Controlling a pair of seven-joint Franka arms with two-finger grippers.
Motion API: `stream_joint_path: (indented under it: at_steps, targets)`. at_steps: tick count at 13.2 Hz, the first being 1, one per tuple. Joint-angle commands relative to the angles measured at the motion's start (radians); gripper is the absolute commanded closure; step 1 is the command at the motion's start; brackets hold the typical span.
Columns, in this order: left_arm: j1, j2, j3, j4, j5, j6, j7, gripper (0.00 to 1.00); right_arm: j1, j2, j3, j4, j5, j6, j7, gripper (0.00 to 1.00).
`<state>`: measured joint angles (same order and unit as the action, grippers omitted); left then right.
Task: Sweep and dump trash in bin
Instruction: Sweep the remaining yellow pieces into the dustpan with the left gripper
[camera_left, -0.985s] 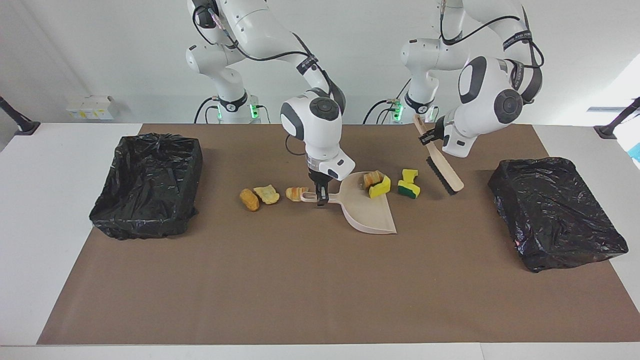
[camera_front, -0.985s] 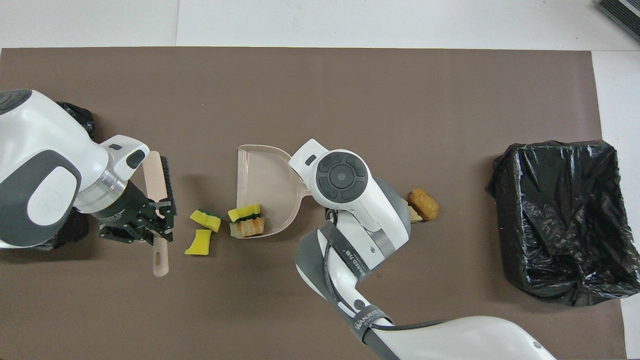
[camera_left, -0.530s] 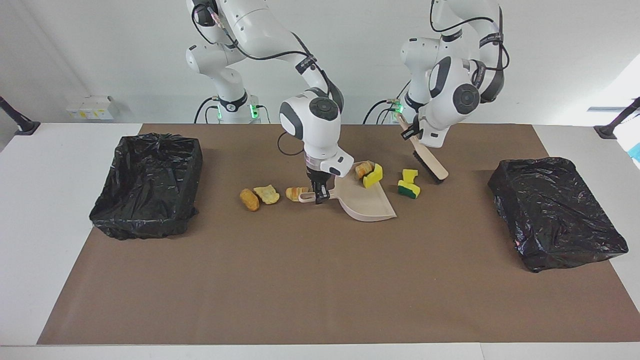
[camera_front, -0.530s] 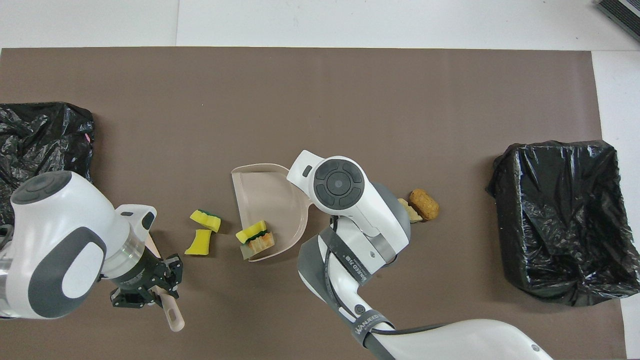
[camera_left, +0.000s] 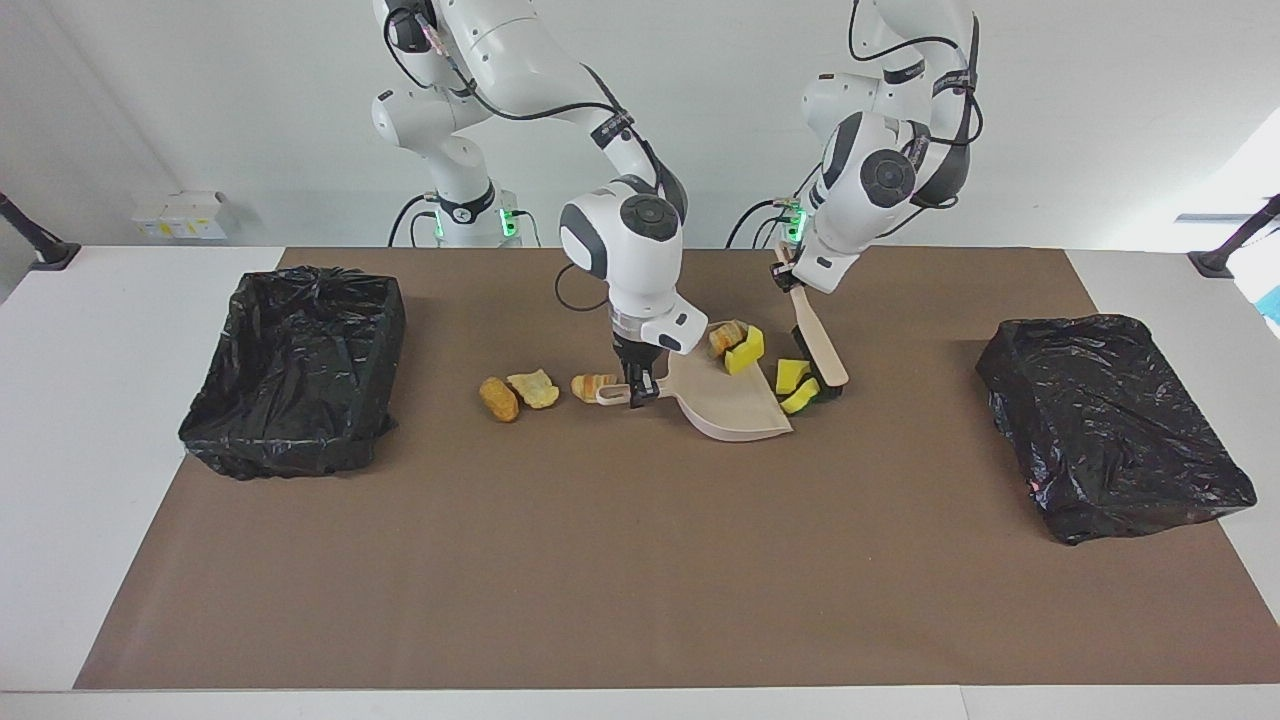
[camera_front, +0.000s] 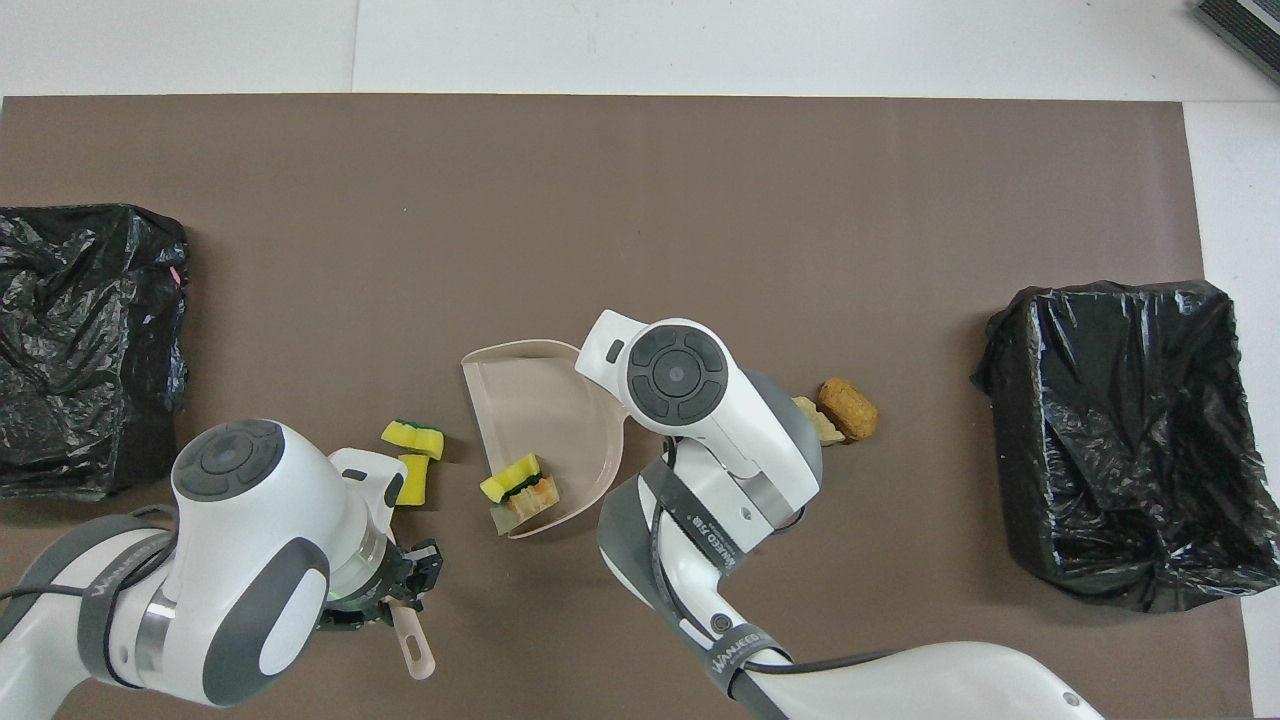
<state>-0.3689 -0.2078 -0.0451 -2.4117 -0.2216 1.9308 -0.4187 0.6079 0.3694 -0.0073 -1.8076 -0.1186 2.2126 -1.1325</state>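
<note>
The trash (camera_left: 745, 350) is found in three groups near the middle of the worktop (camera_left: 600, 560). Two pieces, one yellow and one bread-like, lie inside the dustpan (camera_left: 735, 410) at the corner nearest the robots. Two yellow sponge pieces (camera_left: 795, 385) lie just beside the dustpan's open mouth, toward the left arm's end, with the brush (camera_left: 822, 350) set against them. Three bread-like pieces (camera_left: 535, 390) lie in a row beside the dustpan handle, toward the right arm's end, untouched.

The right pincer (camera_left: 638, 393) is clamped on the dustpan handle, and the pan is kept flat on the worktop. The left pincer (camera_left: 785, 272) is clamped on the upper end of the brush handle, with the bristles down at the sponges.

The sweeping step appears to be in hand. The next move would call for the brush to be drawn toward the pan so that both sponges are pushed over its lip, while the pan is held steady.

Two bins lined with black bags are seen, one (camera_left: 295, 370) at the right arm's end and the other (camera_left: 1110, 435) at the left arm's end.
</note>
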Motion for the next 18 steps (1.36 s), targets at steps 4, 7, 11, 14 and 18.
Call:
stream_joint_path:
  at_steps: [4,7,11,14,18]
  targets:
    - [-0.001,0.091,0.019,0.245,0.013,-0.183,0.126,1.0,0.041,-0.018,0.001,0.005,-0.052,-0.12,0.2,1.0]
    - [0.062,0.102,0.044,0.419,0.013,-0.357,0.152,1.0,0.062,-0.03,-0.002,0.007,-0.07,-0.195,0.264,1.0]
    - [0.178,0.108,0.044,0.373,0.015,-0.236,0.296,1.0,0.062,-0.04,0.001,0.005,-0.096,-0.229,0.292,1.0]
    - [0.197,0.189,0.044,0.321,0.056,-0.133,0.328,1.0,0.062,-0.04,0.003,0.005,-0.096,-0.229,0.293,1.0]
    - [0.125,0.17,0.04,0.171,0.053,-0.046,0.289,1.0,0.064,-0.03,0.004,0.004,-0.096,-0.215,0.33,1.0]
